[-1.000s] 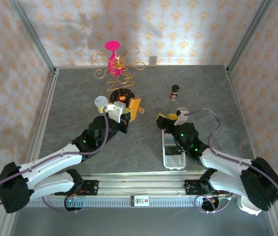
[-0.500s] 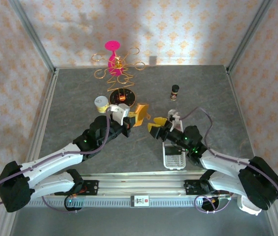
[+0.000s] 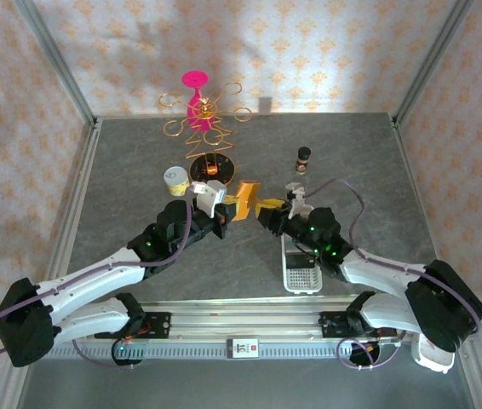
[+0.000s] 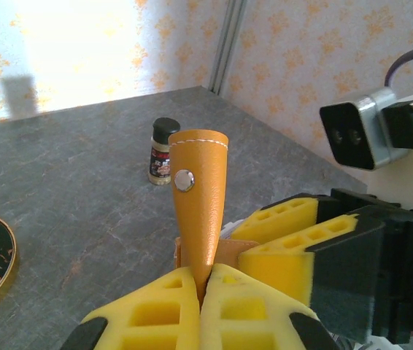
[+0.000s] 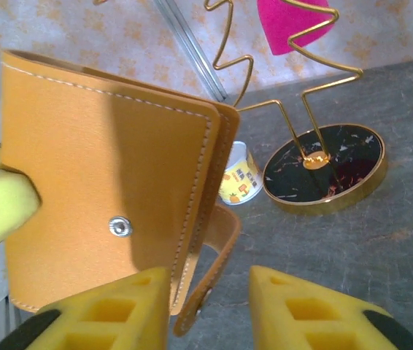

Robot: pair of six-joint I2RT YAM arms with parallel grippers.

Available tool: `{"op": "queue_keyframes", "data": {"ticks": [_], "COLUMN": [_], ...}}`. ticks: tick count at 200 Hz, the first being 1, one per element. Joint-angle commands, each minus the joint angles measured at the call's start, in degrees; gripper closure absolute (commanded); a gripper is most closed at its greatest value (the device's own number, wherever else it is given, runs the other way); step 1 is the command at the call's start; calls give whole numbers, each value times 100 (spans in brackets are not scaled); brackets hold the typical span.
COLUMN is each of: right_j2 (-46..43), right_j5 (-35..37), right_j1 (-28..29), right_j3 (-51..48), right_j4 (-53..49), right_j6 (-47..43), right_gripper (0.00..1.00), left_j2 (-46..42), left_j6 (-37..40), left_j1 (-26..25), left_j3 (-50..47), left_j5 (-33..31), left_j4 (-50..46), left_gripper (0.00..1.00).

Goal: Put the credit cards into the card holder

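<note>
The orange card holder [image 3: 245, 201] hangs above the middle of the table, held upright by my left gripper [image 3: 226, 207]. In the left wrist view the yellow pads [image 4: 155, 313] of that gripper [image 4: 203, 281] are pressed shut on the card holder [image 4: 199, 197], near its lower edge. My right gripper [image 3: 266, 211] has come up against it from the right. Its jaws [image 5: 210, 281] stand apart around the card holder's [image 5: 104, 182] edge and dangling closing tab [image 5: 217, 270]. Its left pad [image 5: 112, 306] touches the cover. The credit cards are hidden.
A white slotted tray [image 3: 302, 274] lies under my right arm. Behind stand a gold wire stand with a pink top [image 3: 197, 102] on a black round base [image 3: 209, 168], a small pale cup [image 3: 174, 178] and a dark-capped bottle [image 3: 303, 158].
My left gripper carried the card holder rightward and tilted it toward the middle. My right gripper swung left from above the tray to meet it, and its jaws narrowed.
</note>
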Motion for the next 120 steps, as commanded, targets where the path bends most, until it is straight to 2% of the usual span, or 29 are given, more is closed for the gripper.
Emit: {"op": "queue_keyframes", "data": {"ticks": [1,37,61,91,120], "right_j2": [74,46,-5,-182,-330], "right_j5": [143,197,-73,-245,-241], "right_j1": [13,14,15,33,162], "right_j3": [152,206,190,171,6], "right_j4": [-111,-262,-259,-424,-705], "right_j6": [-38,-111,-212,-338,-475], "right_gripper": [75,100,100,100,100], "left_j2": [0,-37,10,-33,-465], "left_j6": [-82,-85,-248,-991,-1985], "left_j1": [-27,-31,-29,-135,-141], "left_j3": [154,135,312,985,518], "left_j5": [144,147,158,-27,-173], "left_j4": [257,229,-117,-995,-897], "left_gripper": [100,100,100,100,100]}}
